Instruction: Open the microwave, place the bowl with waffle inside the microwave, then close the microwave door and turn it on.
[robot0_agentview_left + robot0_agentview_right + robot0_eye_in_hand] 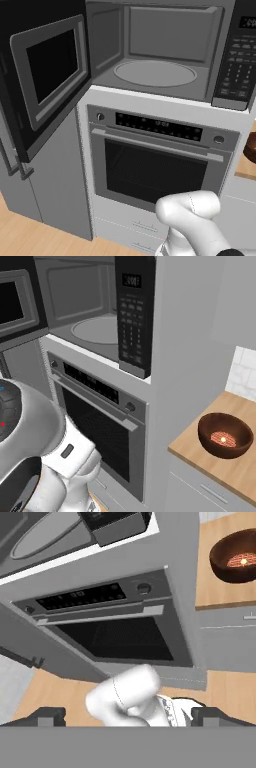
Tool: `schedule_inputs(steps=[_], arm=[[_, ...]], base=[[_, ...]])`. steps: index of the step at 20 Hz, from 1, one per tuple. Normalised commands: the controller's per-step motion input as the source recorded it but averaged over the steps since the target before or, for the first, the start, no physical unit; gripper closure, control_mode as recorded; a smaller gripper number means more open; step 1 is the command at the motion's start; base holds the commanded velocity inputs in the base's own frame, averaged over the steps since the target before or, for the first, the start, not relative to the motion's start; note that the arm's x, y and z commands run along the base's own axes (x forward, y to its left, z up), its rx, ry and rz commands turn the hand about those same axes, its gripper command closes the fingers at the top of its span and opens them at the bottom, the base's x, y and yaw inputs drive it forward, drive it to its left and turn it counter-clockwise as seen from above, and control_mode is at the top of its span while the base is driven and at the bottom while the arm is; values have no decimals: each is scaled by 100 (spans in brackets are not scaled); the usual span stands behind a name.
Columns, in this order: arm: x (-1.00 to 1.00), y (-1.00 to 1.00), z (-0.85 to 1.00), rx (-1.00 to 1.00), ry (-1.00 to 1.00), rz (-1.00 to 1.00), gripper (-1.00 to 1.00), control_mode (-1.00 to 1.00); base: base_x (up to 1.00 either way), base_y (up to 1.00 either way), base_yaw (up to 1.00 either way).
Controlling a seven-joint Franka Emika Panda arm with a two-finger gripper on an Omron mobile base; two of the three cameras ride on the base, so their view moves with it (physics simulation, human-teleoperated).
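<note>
Hand (128,714) was spread wide and empty, so reaching for the bowl (225,434) right of the microwave (165,55) could've tipped it off the desk (235,466).

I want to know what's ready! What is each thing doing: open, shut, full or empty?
Black microwave door: swung wide open.
Grey microwave cavity: empty, turntable bare.
Silver wall oven door: shut.
Dark reddish-brown wooden bowl: upright on the wooden counter, waffle inside.
Gripper: open, holding nothing.
</note>
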Motion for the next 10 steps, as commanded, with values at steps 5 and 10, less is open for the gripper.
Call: schedule_inputs(steps=[5,10], arm=[[24,-79,-4,0,2,-30,-100,-100],[50,-60,-39,0,0,-40,-100,-100]], base=[[0,0,0],[0,0,0]])
